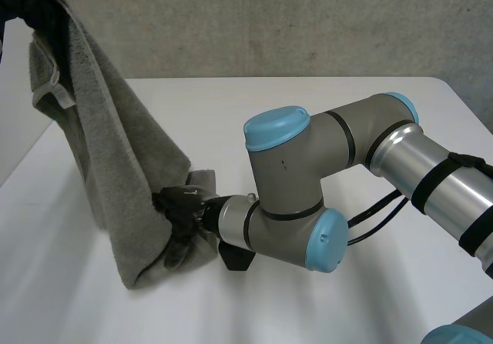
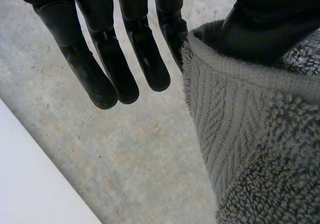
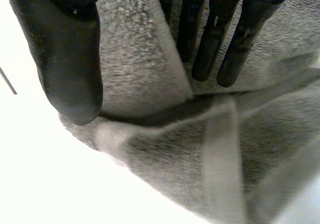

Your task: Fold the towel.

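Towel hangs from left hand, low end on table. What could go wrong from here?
1. The left hand pinches only the hem at the thumb, other fingers straight: the towel may slip out.
2. The low end lies bunched at the right hand on the table: the fold may land crooked.

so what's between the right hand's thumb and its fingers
A hemmed edge of the grey towel, lying loosely between the thumb and fingers of the right hand; the right wrist view shows it.
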{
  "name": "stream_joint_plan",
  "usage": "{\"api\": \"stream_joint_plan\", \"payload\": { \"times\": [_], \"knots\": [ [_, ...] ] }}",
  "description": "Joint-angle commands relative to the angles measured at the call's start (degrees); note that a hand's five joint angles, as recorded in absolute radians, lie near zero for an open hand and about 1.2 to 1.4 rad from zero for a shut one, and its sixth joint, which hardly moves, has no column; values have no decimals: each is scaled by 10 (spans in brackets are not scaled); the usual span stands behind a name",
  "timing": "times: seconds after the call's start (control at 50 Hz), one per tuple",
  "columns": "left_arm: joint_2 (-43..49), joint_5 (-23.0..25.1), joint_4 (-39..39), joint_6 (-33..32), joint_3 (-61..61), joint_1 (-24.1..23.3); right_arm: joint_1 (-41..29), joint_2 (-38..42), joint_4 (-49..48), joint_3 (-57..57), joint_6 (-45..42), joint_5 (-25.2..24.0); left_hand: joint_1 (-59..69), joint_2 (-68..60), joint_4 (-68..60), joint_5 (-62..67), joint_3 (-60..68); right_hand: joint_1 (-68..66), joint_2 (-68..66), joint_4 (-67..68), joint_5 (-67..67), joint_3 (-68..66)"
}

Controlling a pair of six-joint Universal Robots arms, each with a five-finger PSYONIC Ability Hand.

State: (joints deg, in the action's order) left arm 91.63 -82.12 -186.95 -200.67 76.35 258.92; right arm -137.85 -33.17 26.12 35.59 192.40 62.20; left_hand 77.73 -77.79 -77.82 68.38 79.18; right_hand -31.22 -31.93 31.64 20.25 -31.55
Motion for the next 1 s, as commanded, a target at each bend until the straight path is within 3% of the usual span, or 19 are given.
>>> {"api": "stream_joint_plan", "payload": {
  "times": [0.02,0.04,0.08,0.1,0.14,0.32,0.42,0.46,0.48,0.52,0.54,0.62,0.7,0.78,0.86,1.0],
  "knots": [
    [-1,0,-3,0,24,13,1,-4,-1,0,39,-24,23,-22,-22,16,8,-36,-29,31,45,-32],
    [-1,0,-3,0,24,13,1,-4,-1,0,39,-24,23,-22,-22,16,8,-36,-29,32,46,-33],
    [-1,2,-3,0,32,19,1,-5,-4,1,49,-26,23,-22,-22,16,8,-250,-243,246,260,-247],
    [-1,2,-3,0,32,19,1,-5,-4,1,49,-26,23,-22,-22,16,8,-251,-244,247,261,-248],
    [-1,6,-4,0,36,23,1,-1,-9,0,73,-24,23,-22,-22,16,8,-487,-480,483,496,-483],
    [0,8,-10,1,34,26,26,-2,-25,-14,112,-9,23,-22,-22,16,8,-488,-481,484,498,-485],
    [8,8,-23,2,27,26,87,-55,-34,-65,81,64,23,-22,-22,16,8,-488,-481,484,498,-485],
    [11,8,-30,3,13,23,120,-98,-35,-120,-1,138,23,-22,-22,16,8,-488,-481,484,498,-485],
    [11,8,-30,3,13,23,120,-98,-35,-120,-1,138,23,-22,-22,16,8,-488,-481,484,498,-485],
    [22,6,-33,5,-14,13,134,-130,-35,-175,-127,208,23,-22,-22,16,8,-488,-481,484,498,-485],
    [22,6,-33,5,-14,13,134,-131,-35,-175,-128,209,23,-22,-22,16,8,-488,-481,484,498,-485],
    [37,-1,-35,19,-59,-14,131,-164,-41,-220,-287,265,23,-22,-22,16,8,-488,-481,484,498,-485],
    [49,-1,-46,52,-82,-52,109,-167,-43,-220,-326,261,23,-22,-22,16,8,-488,-481,484,498,-485],
    [57,-1,-59,69,-65,-59,86,-164,-41,-184,-343,262,23,-22,-22,16,8,-488,-481,484,498,-485],
    [69,1,-63,63,-31,-58,86,-167,-42,-126,-367,263,23,-22,-22,16,8,-488,-481,484,498,-485],
    [115,14,-61,46,88,-45,86,-145,-34,5,-481,274,23,-22,-22,16,8,-488,-481,484,498,-485]
  ]
}}
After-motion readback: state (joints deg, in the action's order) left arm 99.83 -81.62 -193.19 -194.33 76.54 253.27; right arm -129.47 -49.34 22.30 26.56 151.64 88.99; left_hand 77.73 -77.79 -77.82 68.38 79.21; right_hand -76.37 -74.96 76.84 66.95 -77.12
